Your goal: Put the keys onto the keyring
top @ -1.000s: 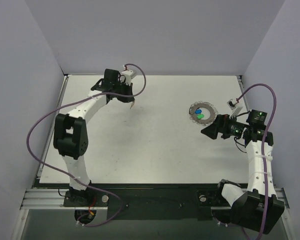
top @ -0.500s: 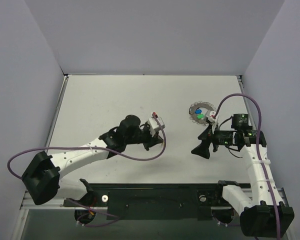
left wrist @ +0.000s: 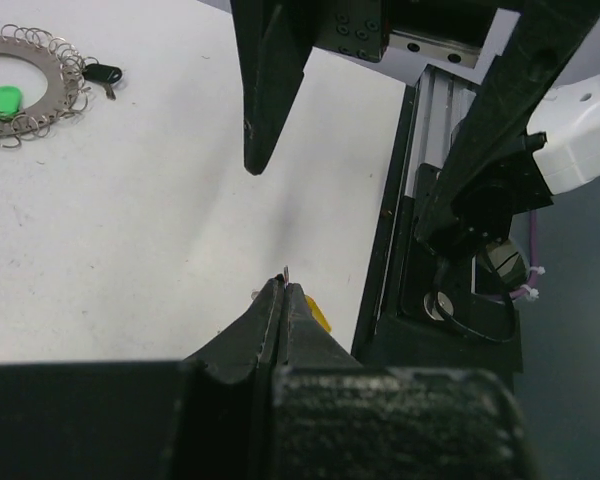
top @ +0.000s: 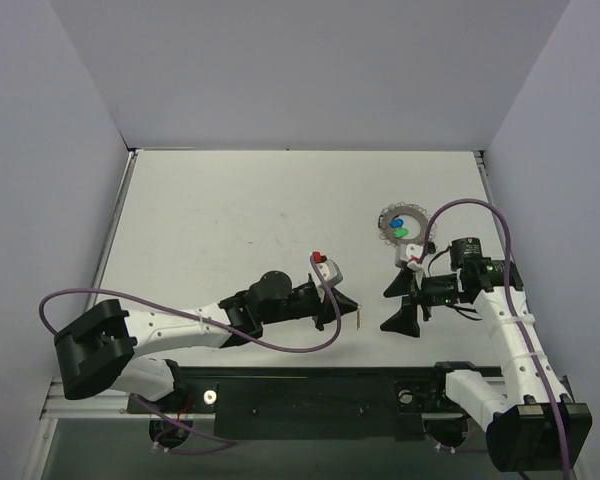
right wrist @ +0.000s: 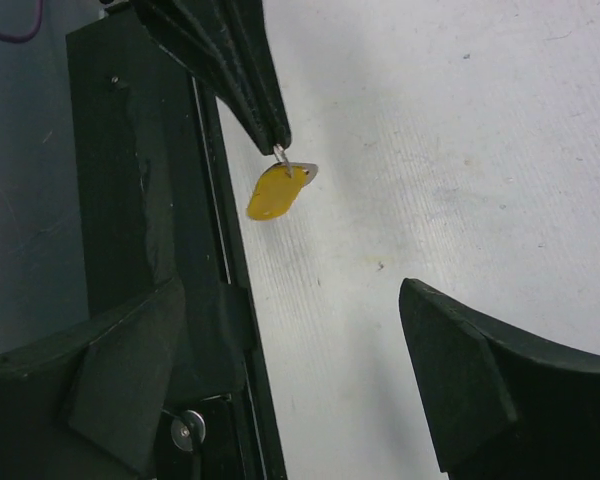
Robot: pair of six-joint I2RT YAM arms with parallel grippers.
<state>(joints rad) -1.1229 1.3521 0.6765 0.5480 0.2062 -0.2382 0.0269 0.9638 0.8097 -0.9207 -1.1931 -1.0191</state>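
One white bench (top: 230, 220), grey walls (top: 310, 70). Beaded silvery keyring (left wrist: 52, 80) encircles blue key (top: 397, 222), green key (top: 404, 232). Left fingers (right wrist: 235, 60) pinch yellow key (right wrist: 277, 190); right fingers (right wrist: 470, 380) gape, empty.

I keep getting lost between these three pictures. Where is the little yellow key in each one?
Top view: yellow key low centre, hanging from the left tool.
Left wrist: a yellow sliver bottom centre, beside the tips.
Right wrist: upper left, dangling.
Shared landmark: the left tool's shut tips pinching it.
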